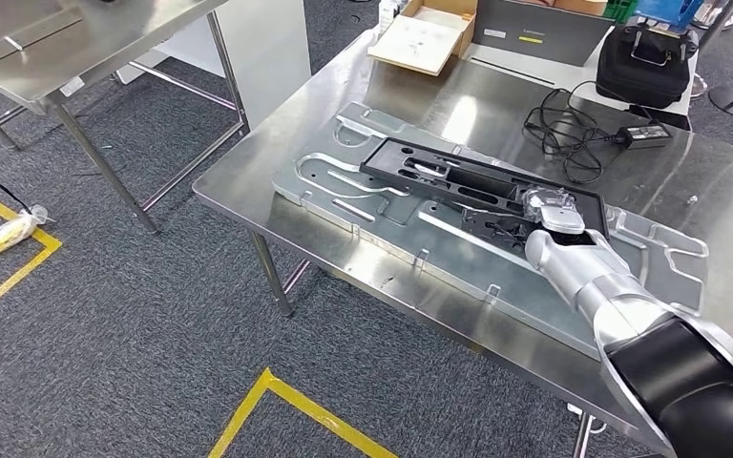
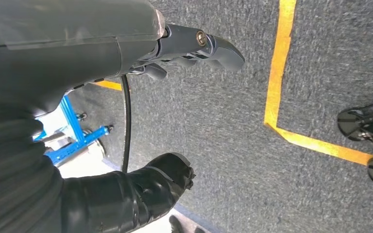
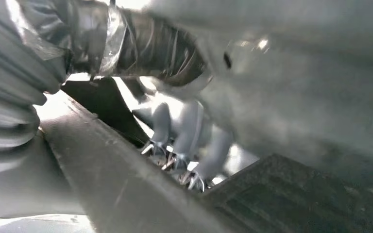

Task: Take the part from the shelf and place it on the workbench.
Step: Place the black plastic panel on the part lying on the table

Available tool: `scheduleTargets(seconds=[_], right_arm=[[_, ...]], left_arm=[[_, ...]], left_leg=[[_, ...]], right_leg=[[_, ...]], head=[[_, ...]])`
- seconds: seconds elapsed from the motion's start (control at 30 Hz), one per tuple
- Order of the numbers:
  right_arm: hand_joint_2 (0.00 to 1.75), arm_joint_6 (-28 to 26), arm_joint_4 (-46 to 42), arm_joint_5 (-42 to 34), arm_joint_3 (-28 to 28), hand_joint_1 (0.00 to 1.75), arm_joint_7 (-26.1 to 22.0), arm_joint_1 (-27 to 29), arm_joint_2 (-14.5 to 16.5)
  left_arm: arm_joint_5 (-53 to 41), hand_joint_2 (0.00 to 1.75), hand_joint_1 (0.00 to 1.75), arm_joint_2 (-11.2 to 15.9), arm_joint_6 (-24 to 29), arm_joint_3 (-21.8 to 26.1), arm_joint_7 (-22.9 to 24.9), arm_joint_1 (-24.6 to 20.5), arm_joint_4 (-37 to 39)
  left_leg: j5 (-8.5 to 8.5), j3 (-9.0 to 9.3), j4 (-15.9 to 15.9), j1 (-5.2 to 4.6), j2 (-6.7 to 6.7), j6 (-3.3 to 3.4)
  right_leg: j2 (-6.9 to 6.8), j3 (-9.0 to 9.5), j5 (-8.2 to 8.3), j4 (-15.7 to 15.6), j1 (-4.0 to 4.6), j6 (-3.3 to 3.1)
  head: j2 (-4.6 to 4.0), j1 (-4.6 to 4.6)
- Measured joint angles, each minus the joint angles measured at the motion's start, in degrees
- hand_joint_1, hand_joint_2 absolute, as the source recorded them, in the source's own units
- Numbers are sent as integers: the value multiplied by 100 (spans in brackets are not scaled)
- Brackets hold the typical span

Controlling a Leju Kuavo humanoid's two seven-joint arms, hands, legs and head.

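the right hand (image 1: 555, 212) is open at the black part (image 1: 458, 181), which lies on the bench (image 1: 277, 162); the left hand (image 2: 194, 46) hangs empty, fingers apart.

floor: grey carpet (image 1: 134, 315), yellow tape lines (image 1: 277, 396) | furniture: steel tables (image 1: 248, 181), glare on tops

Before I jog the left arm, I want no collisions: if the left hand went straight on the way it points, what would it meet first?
Probably the grey carpet: the left hand hangs fingers-down over bare floor, though depth is unclear.

Right hand (image 1: 555, 212) on black part (image 1: 468, 183)
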Motion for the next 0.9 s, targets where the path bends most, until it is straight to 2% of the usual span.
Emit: scheduleTargets(seconds=[0.2,0.4,0.53,0.77,0.9], right_arm=[[0,-63,4,44,-80,0,-40,-73,196],[0,-55,5,41,-100,0,-44,-78,254],[0,-185,-3,65,-101,0,-223,-55,332],[0,-1108,-529,214,-103,0,-1044,-248,614],[0,-1285,-1235,67,-148,0,-1384,-397,583]], left_arm=[[-7,175,0,41,62,-313,-64,-125,0],[-5,175,0,45,70,-419,-65,-162,0],[-5,0,0,47,110,-490,-83,-162,0],[62,0,0,57,154,-564,-137,-119,0],[130,0,0,76,117,-533,-176,7,0]], left_leg=[[-2,12,0,6,32,0],[-1,17,-1,12,42,0],[1,13,-1,13,42,-2],[5,10,0,12,49,-6],[9,5,1,10,30,-8]], right_leg=[[32,1,6,0,-9,3],[44,1,8,2,-4,1],[44,0,12,4,-2,-2],[49,-10,21,8,-2,-6],[36,-11,20,7,0,-6]], head=[[0,-1],[0,-1],[0,-1],[0,-1],[0,0]])
